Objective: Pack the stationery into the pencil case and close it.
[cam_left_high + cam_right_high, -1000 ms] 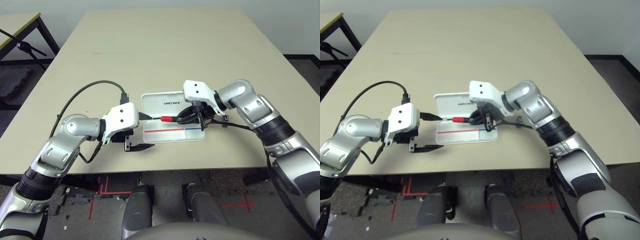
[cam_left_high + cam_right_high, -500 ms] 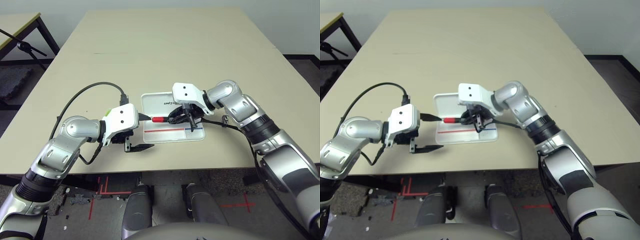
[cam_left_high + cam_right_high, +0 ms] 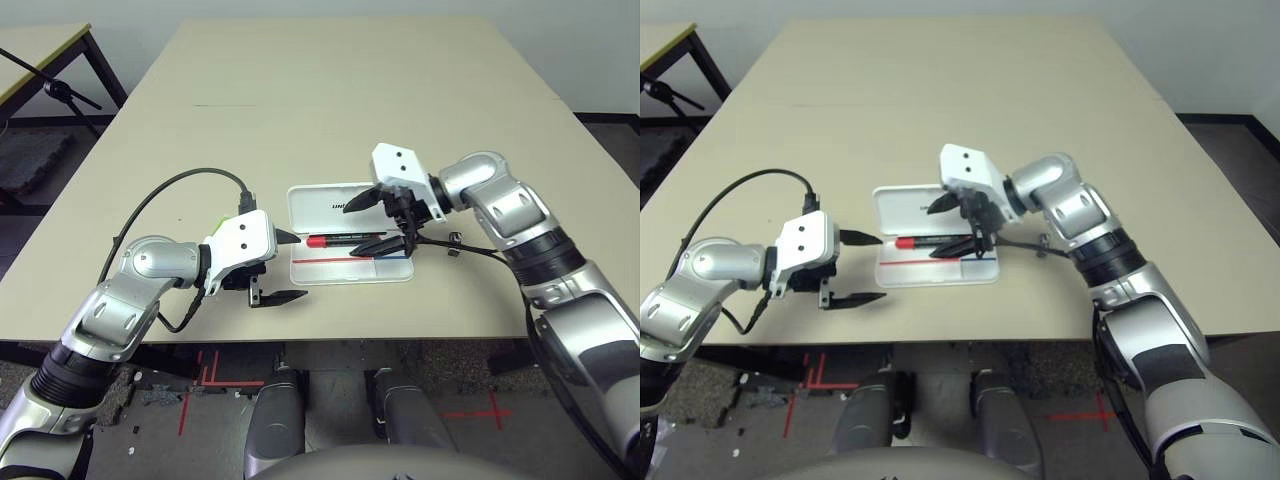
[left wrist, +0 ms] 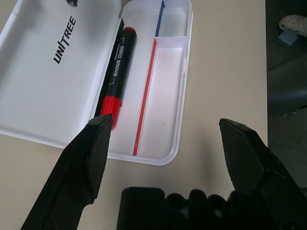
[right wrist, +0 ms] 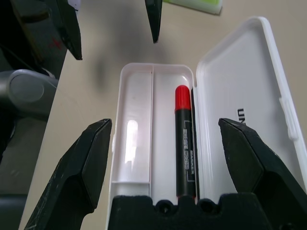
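Pencil case (image 3: 350, 247) lies open at frame centre on the table (image 3: 330, 100), red marker (image 3: 340, 240) inside along the hinge. Right gripper (image 3: 375, 222) hovers above it, fingers spread, empty. Left gripper (image 3: 283, 267) sits just left of the case, fingers apart, empty.

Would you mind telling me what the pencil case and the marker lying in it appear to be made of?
The pencil case looks like smooth, glossy white moulded plastic: light glints off its tray, and its rounded rim and thin divider walls seem moulded in one piece. The marker seems plastic too: a satin black barrel carrying a printed label, with a shiny red cap. Its inner make cannot be told.
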Motion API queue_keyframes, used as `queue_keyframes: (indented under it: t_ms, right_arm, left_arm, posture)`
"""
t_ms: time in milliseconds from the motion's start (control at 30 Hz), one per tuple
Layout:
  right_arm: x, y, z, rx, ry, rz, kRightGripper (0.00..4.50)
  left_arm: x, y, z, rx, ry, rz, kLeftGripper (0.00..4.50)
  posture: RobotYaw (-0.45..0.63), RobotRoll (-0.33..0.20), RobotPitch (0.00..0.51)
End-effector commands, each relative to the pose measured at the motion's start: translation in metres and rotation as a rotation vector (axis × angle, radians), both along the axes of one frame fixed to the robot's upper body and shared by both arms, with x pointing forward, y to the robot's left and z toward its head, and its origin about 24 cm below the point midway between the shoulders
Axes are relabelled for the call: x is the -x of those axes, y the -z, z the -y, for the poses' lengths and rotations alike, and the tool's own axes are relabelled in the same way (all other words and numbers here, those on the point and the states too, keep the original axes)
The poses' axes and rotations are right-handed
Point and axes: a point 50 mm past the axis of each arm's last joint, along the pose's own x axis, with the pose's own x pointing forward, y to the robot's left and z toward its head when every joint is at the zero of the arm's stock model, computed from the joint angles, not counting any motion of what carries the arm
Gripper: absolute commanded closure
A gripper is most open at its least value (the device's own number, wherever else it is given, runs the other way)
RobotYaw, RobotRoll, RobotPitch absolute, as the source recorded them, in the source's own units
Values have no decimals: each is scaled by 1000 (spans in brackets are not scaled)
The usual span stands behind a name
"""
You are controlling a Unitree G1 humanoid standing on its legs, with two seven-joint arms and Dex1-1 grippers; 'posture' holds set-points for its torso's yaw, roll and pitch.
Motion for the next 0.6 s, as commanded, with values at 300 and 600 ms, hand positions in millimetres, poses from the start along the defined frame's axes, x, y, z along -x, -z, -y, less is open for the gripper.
queue_keyframes:
  t_ms: [300,600]
  right_arm:
    - [31,-13,48,-86,25,-118,40]
    - [46,-9,65,-97,67,-164,40]
  left_arm:
    - [-11,-14,-22,25,-284,44,0]
    - [-17,-11,-50,-17,-633,-60,0]
  posture:
    - [66,0,109]
    - [51,0,111]
